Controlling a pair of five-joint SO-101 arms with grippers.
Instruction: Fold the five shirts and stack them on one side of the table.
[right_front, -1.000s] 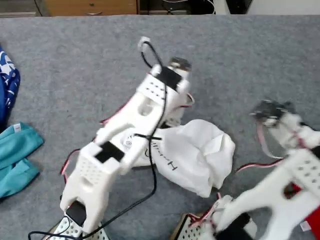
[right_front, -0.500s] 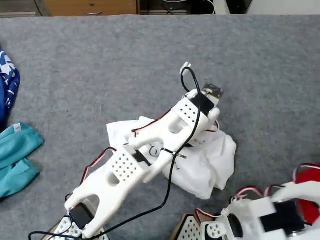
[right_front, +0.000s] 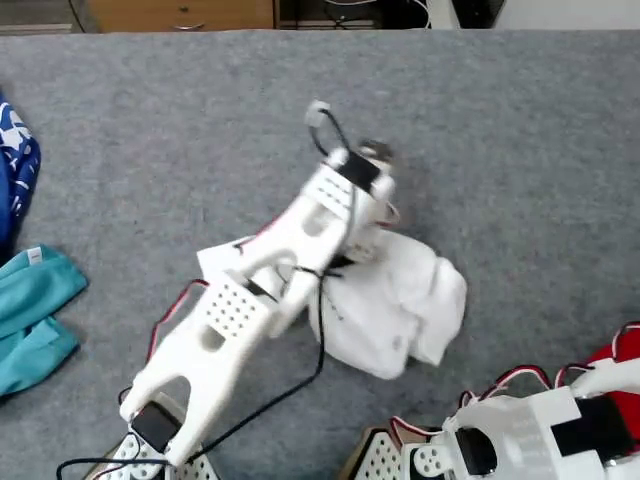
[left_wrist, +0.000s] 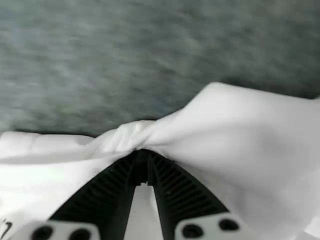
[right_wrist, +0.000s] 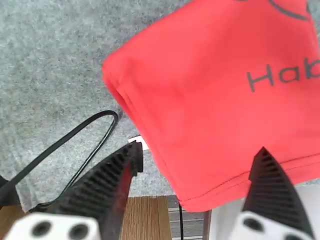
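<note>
Left wrist view: the left pincer (left_wrist: 143, 156) clamps its tips on a bunched white shirt (left_wrist: 245, 145).

dark lettering runs across the red shirt (right_wrist: 210, 100), cut off at the edge; a tiny dark mark on the white shirt (left_wrist: 250, 140) is unreadable.

white shirt (right_front: 400, 300): crumpled heap near the centre of the grey counter (right_front: 520, 150), one bunched fold pinched in the left hand (left_wrist: 145, 159). teal shirt (right_front: 35, 310): loosely bundled at the left edge. blue patterned shirt (right_front: 15, 170): near it, farther back, cut off by the edge. red shirt (right_wrist: 215, 100): dark lettering, at the near right edge.
</note>
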